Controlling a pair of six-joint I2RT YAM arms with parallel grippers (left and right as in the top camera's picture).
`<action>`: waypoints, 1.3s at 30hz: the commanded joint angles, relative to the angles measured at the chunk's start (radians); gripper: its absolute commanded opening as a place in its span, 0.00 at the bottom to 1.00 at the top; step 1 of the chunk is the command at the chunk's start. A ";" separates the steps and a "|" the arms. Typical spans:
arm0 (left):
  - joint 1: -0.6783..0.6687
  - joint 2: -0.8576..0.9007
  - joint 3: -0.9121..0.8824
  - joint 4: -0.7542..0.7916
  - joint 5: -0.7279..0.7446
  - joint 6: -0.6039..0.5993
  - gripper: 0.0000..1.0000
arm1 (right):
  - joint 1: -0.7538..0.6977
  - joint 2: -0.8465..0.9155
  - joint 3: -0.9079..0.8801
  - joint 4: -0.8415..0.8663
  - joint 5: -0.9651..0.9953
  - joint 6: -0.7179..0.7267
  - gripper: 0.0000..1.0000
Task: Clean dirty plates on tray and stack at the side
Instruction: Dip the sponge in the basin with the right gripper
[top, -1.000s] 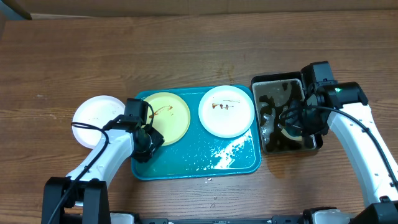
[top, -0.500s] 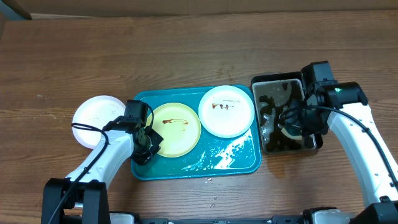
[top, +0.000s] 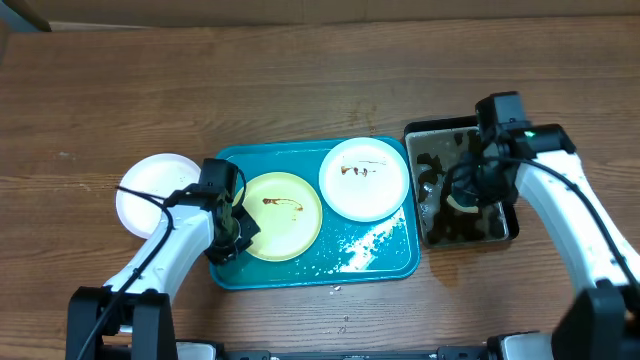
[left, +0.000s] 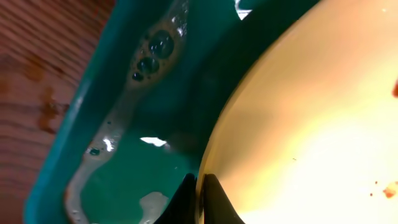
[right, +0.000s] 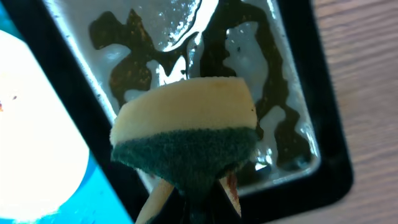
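Note:
A pale yellow plate (top: 284, 214) with a brown smear lies in the teal tray (top: 380, 256), left of a white plate (top: 364, 180) with brown smears. Another white plate (top: 150, 193) sits on the table left of the tray. My left gripper (top: 236, 228) is shut on the yellow plate's left rim (left: 261, 118); its fingers (left: 200, 198) pinch the edge above the wet tray floor (left: 143, 162). My right gripper (top: 470, 195) is shut on a yellow-and-green sponge (right: 186, 137) and holds it over the black water tray (top: 500, 228).
Soapy foam (top: 365, 245) lies on the tray floor at the lower right. The black tray (right: 298, 93) holds murky water and foam. Bare wooden table (top: 300, 80) lies behind the trays.
My left gripper has slid the yellow plate rightward and toward the tray's middle. My right gripper has shifted a little to the left over the black tray with the sponge.

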 joint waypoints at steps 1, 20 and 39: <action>0.005 0.008 0.053 -0.027 -0.047 0.126 0.04 | -0.003 0.056 -0.003 0.027 0.006 -0.011 0.04; 0.004 0.008 0.055 -0.127 -0.113 0.135 0.04 | -0.013 0.403 -0.003 0.123 0.099 0.115 0.04; 0.005 0.008 0.055 -0.132 -0.113 0.131 0.04 | 0.044 0.412 -0.003 0.117 0.032 0.094 0.04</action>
